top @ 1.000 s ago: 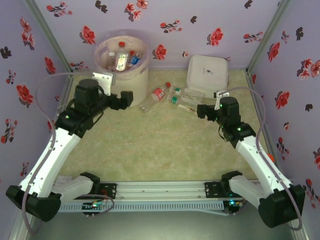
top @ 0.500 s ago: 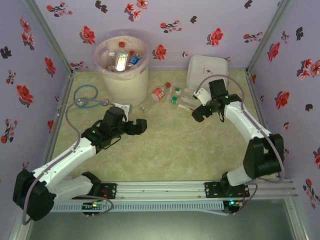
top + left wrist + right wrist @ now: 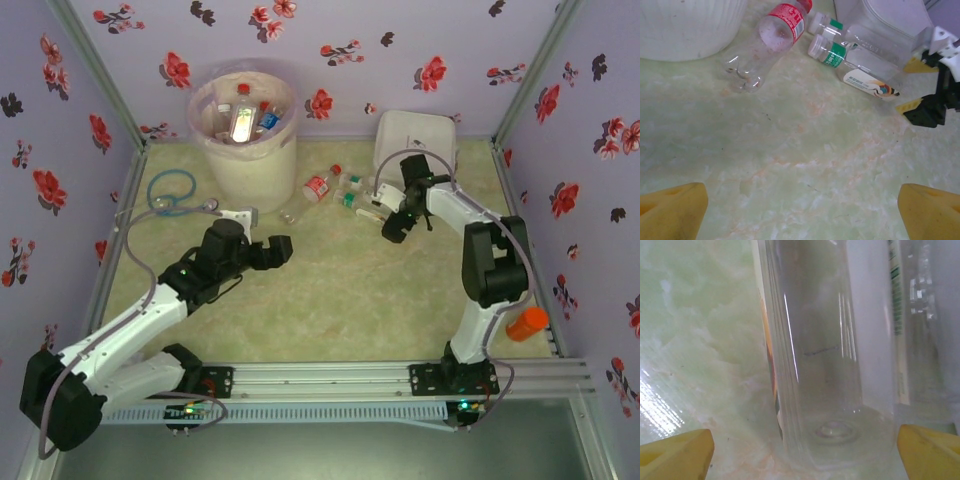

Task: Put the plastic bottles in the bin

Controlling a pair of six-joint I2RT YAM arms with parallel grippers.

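From above, we see a round whitish-pink bin (image 3: 252,168) with a pale pink bag liner at the back left of the pale green marbled surface (image 3: 330,300). Several clear plastic bottles (image 3: 240,122) lie inside it. Three more lie on the surface between the bin and a white square lidded box (image 3: 415,140). One is a clear bottle with a red label and red cap (image 3: 315,187), just beside the bin. The others are two clear bottles with green neck bands (image 3: 352,192), lying toward the box.

The left gripper (image 3: 285,250) hovers over bare surface, apart from these bottles. The right gripper (image 3: 384,214) sits at the base end of the green-banded pair.

The left wrist view adds detail that the overhead one blurs. The nearer green-banded bottle (image 3: 860,75) carries a white label with colourful print, and the right gripper's yellow fingertips (image 3: 914,65) stand on either side of its base. The left gripper's own yellow fingers (image 3: 672,210) are spread to the bottom corners with nothing between them. In this view the bin and the box are cut off by the top edge.

The right wrist view is very close. A clear bottle base sits between yellow fingers (image 3: 675,447) that are spread wide and not pressing on it. A second bottle just beside it runs off the frame.

A small orange cylinder (image 3: 527,322) lies near the right arm. We cannot tell what it is.
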